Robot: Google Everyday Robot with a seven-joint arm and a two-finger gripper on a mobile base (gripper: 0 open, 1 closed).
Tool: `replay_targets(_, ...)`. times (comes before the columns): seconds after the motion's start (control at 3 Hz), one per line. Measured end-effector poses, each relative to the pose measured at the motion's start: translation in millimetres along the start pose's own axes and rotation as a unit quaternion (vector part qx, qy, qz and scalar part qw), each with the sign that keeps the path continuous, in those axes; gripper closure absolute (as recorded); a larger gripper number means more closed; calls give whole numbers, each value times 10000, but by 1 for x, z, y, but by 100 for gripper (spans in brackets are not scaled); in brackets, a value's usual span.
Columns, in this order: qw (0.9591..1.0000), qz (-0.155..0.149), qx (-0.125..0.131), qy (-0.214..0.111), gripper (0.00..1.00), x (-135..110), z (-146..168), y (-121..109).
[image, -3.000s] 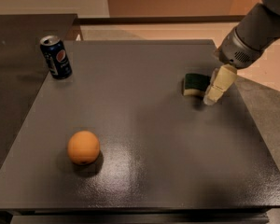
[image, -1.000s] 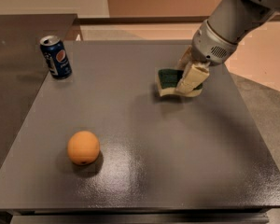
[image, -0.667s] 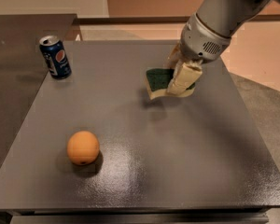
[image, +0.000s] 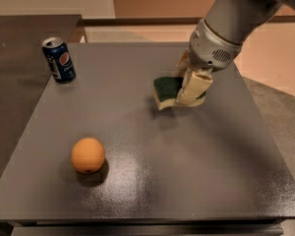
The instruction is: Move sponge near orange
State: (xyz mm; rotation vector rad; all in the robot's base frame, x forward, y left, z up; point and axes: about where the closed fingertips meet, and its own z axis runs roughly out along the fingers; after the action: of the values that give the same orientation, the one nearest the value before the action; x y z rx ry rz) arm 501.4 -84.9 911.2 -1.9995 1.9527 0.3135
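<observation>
**Sponge in the gripper, well apart from the orange**

At your far left a can (image: 59, 60) stands upright near the back left corner of the table (image: 221, 181). The can is blue, with a round red, white and blue mark facing you. The table top is dark grey and carries a faint sheen in its front middle.

Forward of the can and slightly to its right, the orange (image: 88, 155) rests on the front left part of the table. A small dark dimple shows low on its near side, and its shadow falls at its right foot.

Moving right, you reach the sponge (image: 166, 90), just right of centre in the back half of the table. It is well apart from the orange, to the orange's right and farther back. Its dark green top faces up and toward you over the pale yellow base. It sits tilted, with the left front corner lowest. A soft shadow lies on the table below and to its left, so it appears to be clear of the surface.

The gripper (image: 183, 88) is closed on the right end of the sponge. Of its pale fingers (image: 192, 85), one crosses the sponge's near side and the other shows behind its back edge, with the sponge clamped between them. The grey arm (image: 231, 23) slants down to the gripper from the upper right corner
</observation>
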Motion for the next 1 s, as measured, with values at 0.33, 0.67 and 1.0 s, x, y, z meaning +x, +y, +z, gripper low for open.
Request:
replay_targets(0.33, 9997, -154, -110, 177, 100, -2, 13, 17)
replay_targets(0.67, 9986, -332, -317, 271, 100, -6, 33, 37)
replay_targets(1.0, 9971, -474, -537, 263, 100, -17, 53, 53)
